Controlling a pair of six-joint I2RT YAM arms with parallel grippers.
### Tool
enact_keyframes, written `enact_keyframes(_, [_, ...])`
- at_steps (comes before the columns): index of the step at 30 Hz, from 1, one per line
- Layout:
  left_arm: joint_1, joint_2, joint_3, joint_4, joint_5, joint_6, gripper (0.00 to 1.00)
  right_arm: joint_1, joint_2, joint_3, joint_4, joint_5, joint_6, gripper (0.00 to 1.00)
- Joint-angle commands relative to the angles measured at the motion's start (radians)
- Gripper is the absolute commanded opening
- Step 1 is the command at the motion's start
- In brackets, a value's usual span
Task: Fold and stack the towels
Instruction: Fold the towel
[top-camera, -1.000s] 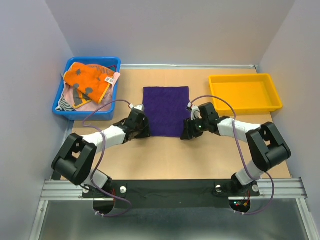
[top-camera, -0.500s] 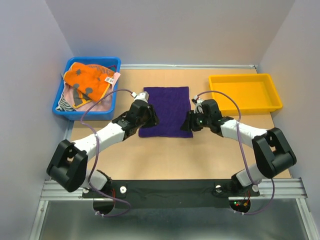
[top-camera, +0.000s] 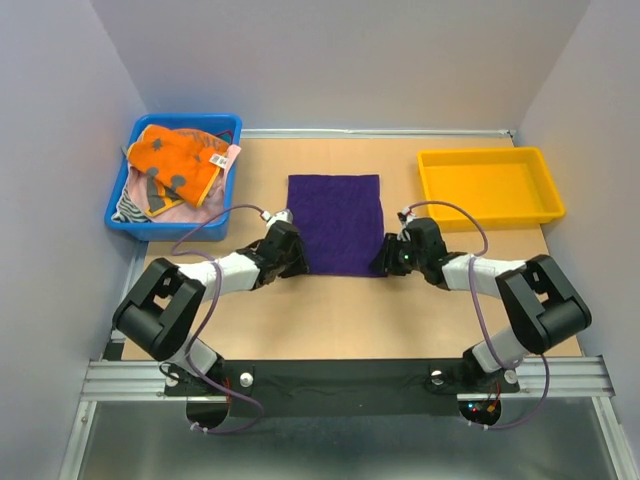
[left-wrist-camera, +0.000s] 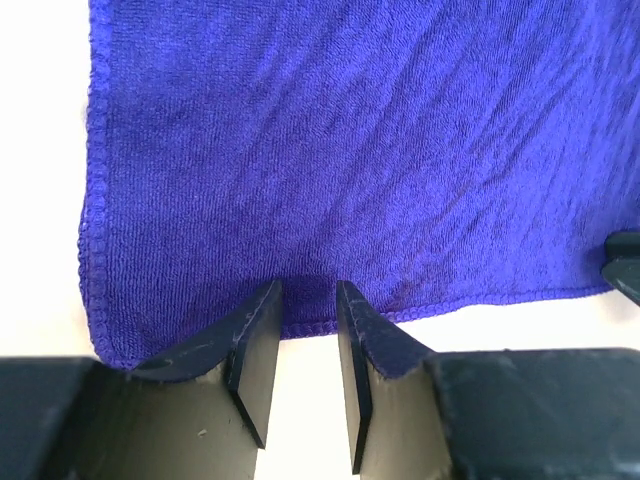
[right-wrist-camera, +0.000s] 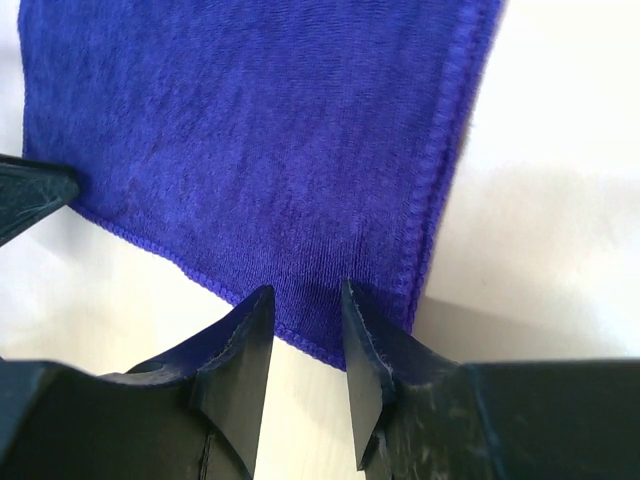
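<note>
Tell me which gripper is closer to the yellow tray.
Right. The right gripper is at the near right corner of the purple towel, on the side of the yellow tray. The left gripper is at the near left corner, across the towel from the tray.

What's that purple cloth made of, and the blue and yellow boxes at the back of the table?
Purple towel: soft matte fabric, probably microfibre or terry; fine ribbed pile and a stitched hem show close up. Blue bin: looks like moulded plastic, smooth with a rolled rim. Yellow tray: likely the same plastic, uniform colour, slight sheen.
</note>
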Motion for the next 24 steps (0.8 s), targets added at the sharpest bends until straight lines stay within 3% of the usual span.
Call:
enact_keyframes(1, [-0.002,-0.017,-0.073,-0.034,0.03,-0.059,0.4,-0.014,-0.041,-0.072,-0.052,0.105,0.074,0.4])
enact_keyframes(5, [-0.004,-0.079,-0.141,-0.062,0.083,-0.108,0.4,-0.014,-0.089,-0.104,-0.158,0.093,0.123,0.41])
enact_keyframes(11, [-0.053,-0.304,-0.262,-0.103,0.173,-0.202,0.41,-0.012,-0.299,-0.191,-0.324,0.036,0.16,0.45])
enact_keyframes(15, [-0.076,-0.477,-0.196,-0.185,0.069,-0.179,0.56,-0.014,-0.403,-0.121,-0.335,0.018,0.084,0.5])
enact_keyframes(19, [-0.032,-0.443,-0.043,-0.176,-0.031,-0.093,0.57,-0.014,-0.296,0.075,-0.326,0.112,-0.01,0.51])
enact_keyframes(24, [0.131,-0.224,0.113,0.05,0.005,0.005,0.54,-0.041,-0.049,0.377,-0.255,0.146,-0.096,0.49])
